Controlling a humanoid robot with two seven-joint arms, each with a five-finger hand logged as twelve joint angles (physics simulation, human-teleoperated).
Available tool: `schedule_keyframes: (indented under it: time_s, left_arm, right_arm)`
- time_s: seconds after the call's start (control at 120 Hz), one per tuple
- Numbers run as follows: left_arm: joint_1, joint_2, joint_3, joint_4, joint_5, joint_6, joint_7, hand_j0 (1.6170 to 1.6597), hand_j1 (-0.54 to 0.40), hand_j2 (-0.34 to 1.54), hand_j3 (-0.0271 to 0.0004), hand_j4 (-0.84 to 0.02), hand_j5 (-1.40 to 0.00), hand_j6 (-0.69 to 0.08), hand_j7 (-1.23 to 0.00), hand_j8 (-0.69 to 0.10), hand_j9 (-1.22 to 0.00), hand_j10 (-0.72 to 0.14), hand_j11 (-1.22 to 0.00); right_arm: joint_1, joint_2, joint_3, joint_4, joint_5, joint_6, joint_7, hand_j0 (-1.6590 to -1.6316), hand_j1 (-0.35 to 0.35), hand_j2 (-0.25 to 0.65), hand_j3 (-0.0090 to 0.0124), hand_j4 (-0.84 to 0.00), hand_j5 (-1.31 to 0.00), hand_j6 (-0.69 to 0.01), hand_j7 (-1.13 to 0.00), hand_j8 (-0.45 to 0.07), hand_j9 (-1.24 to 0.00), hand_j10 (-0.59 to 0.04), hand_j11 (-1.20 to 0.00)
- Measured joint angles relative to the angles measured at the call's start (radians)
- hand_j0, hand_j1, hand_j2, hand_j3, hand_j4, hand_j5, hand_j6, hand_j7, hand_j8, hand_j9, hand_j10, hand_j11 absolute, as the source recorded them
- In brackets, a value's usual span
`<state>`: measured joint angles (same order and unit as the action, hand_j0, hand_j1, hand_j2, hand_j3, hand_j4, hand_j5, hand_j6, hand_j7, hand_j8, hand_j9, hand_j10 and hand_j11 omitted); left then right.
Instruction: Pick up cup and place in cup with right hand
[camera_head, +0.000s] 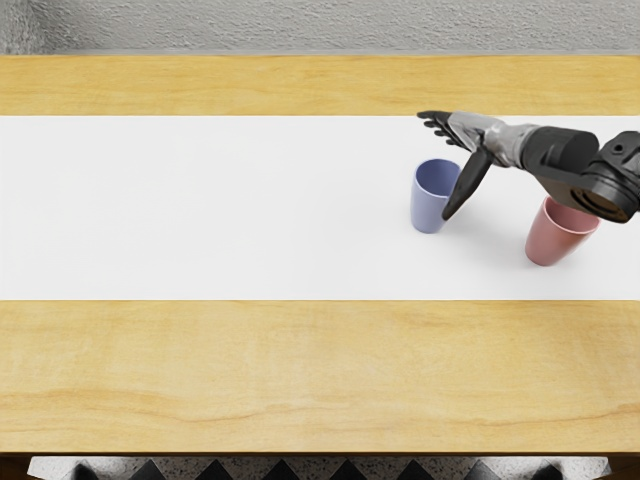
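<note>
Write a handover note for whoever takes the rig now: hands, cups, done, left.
Right hand: open, holding nothing, at the blue cup; its thumb overlaps the cup's right side in the picture, contact can't be told.
Left hand: out of view.
Cups: blue one upright on the white strip of the table; pink one also on the strip, right of blue, rim partly hidden by the right arm.
Done: no grasp, no nesting.
Left: grasp one cup, lift it, set it in the other. The task doesn't name which; blue looks the likelier pick, judging by the hand's position.
</note>
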<state>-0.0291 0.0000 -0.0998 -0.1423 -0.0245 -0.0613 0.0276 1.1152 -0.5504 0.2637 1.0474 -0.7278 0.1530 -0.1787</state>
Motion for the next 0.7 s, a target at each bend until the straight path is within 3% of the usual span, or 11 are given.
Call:
schedule_keyframes:
  time_s: [0.358, 0.7]
  left_arm:
    - [0.000, 0.000, 0.000, 0.000, 0.000, 0.000, 0.000, 1.6581, 0.337, 0.00, -0.0001, -0.010, -0.01, -0.010, -0.01, -0.010, -0.01, -0.010, -0.01]
    - [0.000, 0.000, 0.000, 0.000, 0.000, 0.000, 0.000, 1.6581, 0.337, 0.00, -0.0001, -0.010, -0.01, -0.010, -0.01, -0.010, -0.01, -0.010, -0.01]
  right_arm:
    - [-0.009, 0.025, -0.022, -0.008, -0.017, -0.045, 0.003, -1.6581, -0.342, 0.000, 0.0000, -0.008, -0.01, -0.009, -0.01, -0.008, -0.01, -0.008, -0.01]
    - [-0.010, 0.029, -0.023, -0.012, -0.009, -0.044, 0.002, -1.6581, -0.275, -0.011, 0.0000, -0.064, -0.08, -0.065, -0.08, -0.065, -0.08, -0.064, -0.08]
